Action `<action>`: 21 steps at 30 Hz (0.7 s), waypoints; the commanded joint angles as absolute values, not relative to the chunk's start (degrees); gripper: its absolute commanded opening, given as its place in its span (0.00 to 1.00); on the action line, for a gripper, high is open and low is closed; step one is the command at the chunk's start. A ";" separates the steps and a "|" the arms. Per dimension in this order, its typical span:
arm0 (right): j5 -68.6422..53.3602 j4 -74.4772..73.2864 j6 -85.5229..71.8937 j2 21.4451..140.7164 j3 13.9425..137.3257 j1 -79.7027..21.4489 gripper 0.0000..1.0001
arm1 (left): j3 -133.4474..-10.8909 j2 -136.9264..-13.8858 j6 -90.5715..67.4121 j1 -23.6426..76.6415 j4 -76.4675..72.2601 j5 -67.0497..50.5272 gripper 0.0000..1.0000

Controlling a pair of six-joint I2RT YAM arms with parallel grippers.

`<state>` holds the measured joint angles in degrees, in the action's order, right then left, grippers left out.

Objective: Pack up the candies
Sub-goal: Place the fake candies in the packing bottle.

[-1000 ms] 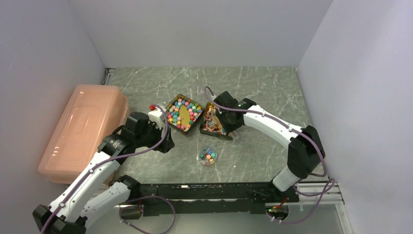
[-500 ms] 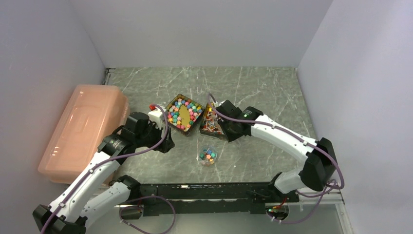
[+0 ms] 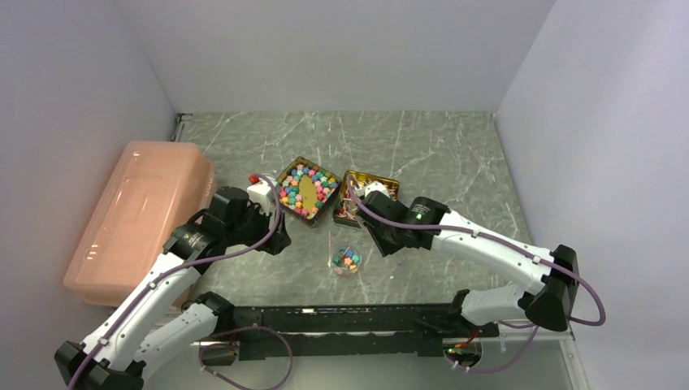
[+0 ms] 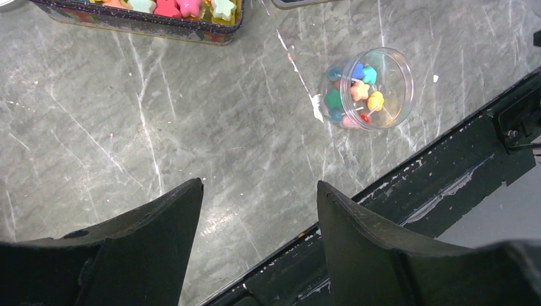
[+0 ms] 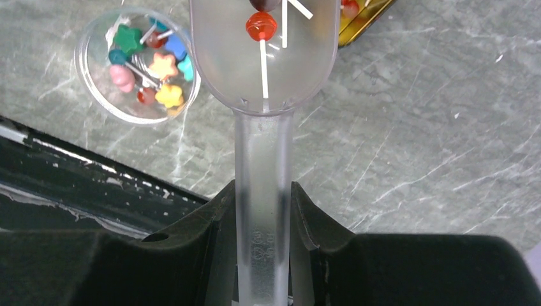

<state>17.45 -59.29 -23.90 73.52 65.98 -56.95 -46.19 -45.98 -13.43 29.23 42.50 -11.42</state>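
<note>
Star-shaped candies (image 3: pixel 307 187) in many colours fill the left gold tin (image 3: pixel 282 178). The right gold tin (image 3: pixel 387 180) holds small stick candies (image 3: pixel 354 206). A small clear jar (image 3: pixel 347 260) stands in front of both tins, with a few stars and stick candies inside; it also shows in the right wrist view (image 5: pixel 137 64) and the left wrist view (image 4: pixel 373 89). My right gripper (image 5: pixel 263 191) is shut on the handle of a clear scoop (image 5: pixel 265 57), which carries a red stick candy (image 5: pixel 261 27) beside the jar. My left gripper (image 4: pixel 258 185) is open and empty, low over the table left of the jar.
A large pink lidded box (image 3: pixel 138 215) lies along the left wall. The black base rail (image 3: pixel 349 317) runs along the near edge, close in front of the jar. Grey walls stand at the back and on both sides.
My right arm has drawn the scoop back from over the right tin toward the jar, uncovering that tin. The left arm has not moved.
</note>
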 commanded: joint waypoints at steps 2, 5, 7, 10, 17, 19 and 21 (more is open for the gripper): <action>20.52 -62.71 -29.36 69.99 65.15 -61.28 0.00 | -46.49 -45.66 -14.66 29.42 41.31 -10.40 0.72; 20.97 -64.26 -31.48 68.17 64.53 -63.64 0.00 | -46.49 -45.70 -14.73 29.44 41.31 -10.30 0.72; 20.36 -64.81 -32.63 66.83 63.79 -65.13 0.00 | -46.58 -45.77 -14.68 29.44 41.35 -10.22 0.72; 19.91 -66.18 -34.73 65.26 62.66 -68.04 0.00 | -46.50 -45.79 -14.68 29.44 41.40 -10.12 0.72; 17.79 -69.87 -38.93 62.71 61.45 -75.30 0.00 | -46.47 -45.79 -14.83 29.42 41.40 -9.85 0.72; 16.97 -70.61 -39.96 62.63 61.28 -77.07 0.00 | -46.49 -45.79 -14.80 29.42 41.40 -9.89 0.72; 16.10 -71.00 -41.00 62.75 61.05 -78.96 0.00 | -46.49 -45.79 -14.78 29.40 41.44 -9.83 0.72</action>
